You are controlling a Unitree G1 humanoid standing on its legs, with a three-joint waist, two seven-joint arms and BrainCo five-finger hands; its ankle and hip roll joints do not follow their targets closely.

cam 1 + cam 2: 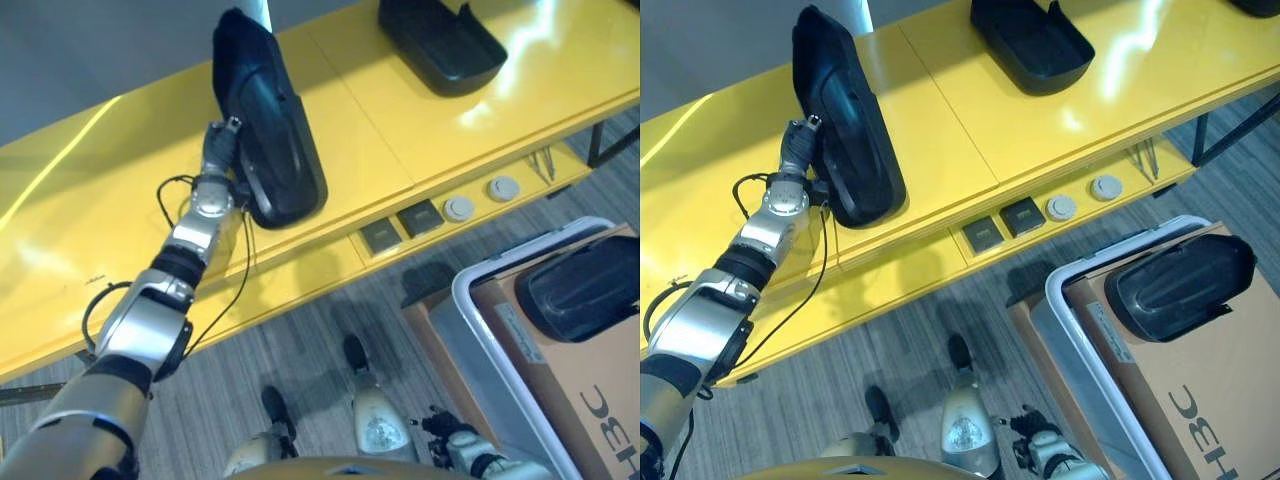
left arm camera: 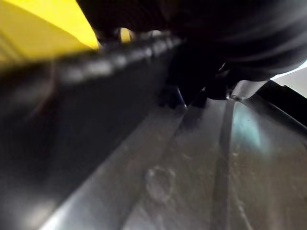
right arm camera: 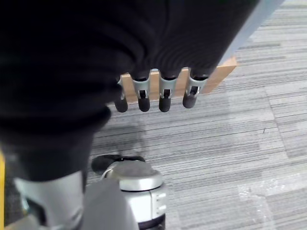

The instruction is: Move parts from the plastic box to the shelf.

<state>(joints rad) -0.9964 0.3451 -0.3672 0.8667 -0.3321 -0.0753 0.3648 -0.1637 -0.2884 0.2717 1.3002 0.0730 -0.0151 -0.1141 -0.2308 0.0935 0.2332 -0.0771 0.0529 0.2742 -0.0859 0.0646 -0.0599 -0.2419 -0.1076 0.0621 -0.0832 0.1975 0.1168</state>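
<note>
Near right, plastic box (image 1: pixel 1060 300) holds one black part (image 1: pixel 1180 285). Right hand (image 3: pixel 158 93) hangs relaxed. Left hand (image 1: pixel 800 150) at left edge of black part on shelf (image 1: pixel 850 140); grip can't tell.

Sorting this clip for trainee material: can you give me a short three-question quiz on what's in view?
1. True or false: the box holds no part.
2. Which robot hand is at the tall part on the shelf? A left, B right, C neither.
3. Fill in: the right robot hand hangs over the ____.
Key: 1 false, a boxed part lies in it; 2 A, the left robot hand; 3 floor.
</note>
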